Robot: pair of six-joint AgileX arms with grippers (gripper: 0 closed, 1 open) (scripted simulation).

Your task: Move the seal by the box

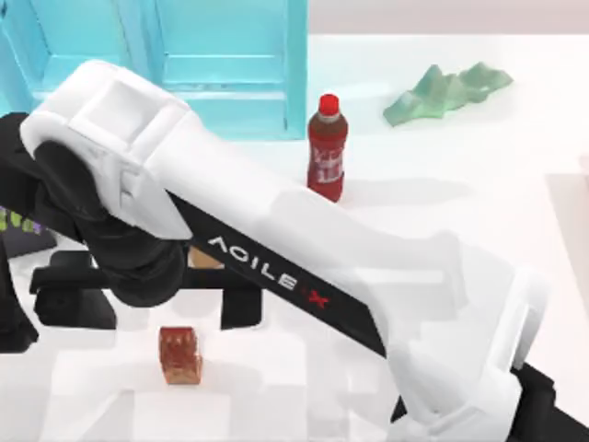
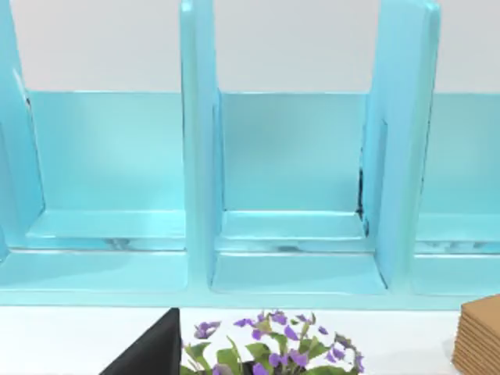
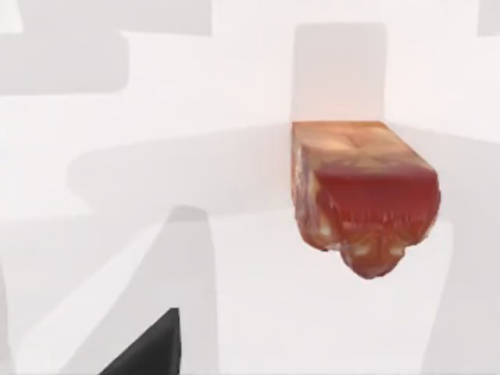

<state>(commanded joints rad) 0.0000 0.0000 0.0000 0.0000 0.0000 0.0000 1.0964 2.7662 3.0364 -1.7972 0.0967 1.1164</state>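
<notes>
In the top view, the small glossy reddish-brown mottled seal block (image 1: 179, 354) sits on the white table (image 1: 479, 212) in the lower left of the frame, with nothing touching it. Just above it in the frame a sliver of the long tan cardboard box (image 1: 204, 259) peeks out from under one of my white arms (image 1: 304, 267). That arm crosses the frame on a diagonal from the upper left to the lower right, and its dark parts lie between seal and box. The seal is near the box but apart from it.

In the right wrist view the seal lies alone on the table at centre right, a squarish end turned toward the camera. A dark wedge of my right gripper (image 3: 148, 351) shows at the bottom edge, left of the seal and clear of it. I cannot tell whether that gripper is released or clenched.

The left wrist view faces the big teal cabinet (image 2: 293, 195) with its open compartments. Below it are a purple-flowered green plant (image 2: 273, 351) and, in the lower right corner, the ribbed end of the box. A dark piece of my left gripper (image 2: 148, 351) shows at the bottom edge; I cannot tell its state either.

Toward the top of the top view, a red bottle with a red cap (image 1: 327, 152) stands upright just right of the cabinet. A pale green lumpy figure (image 1: 446, 92) lies in the upper right.
</notes>
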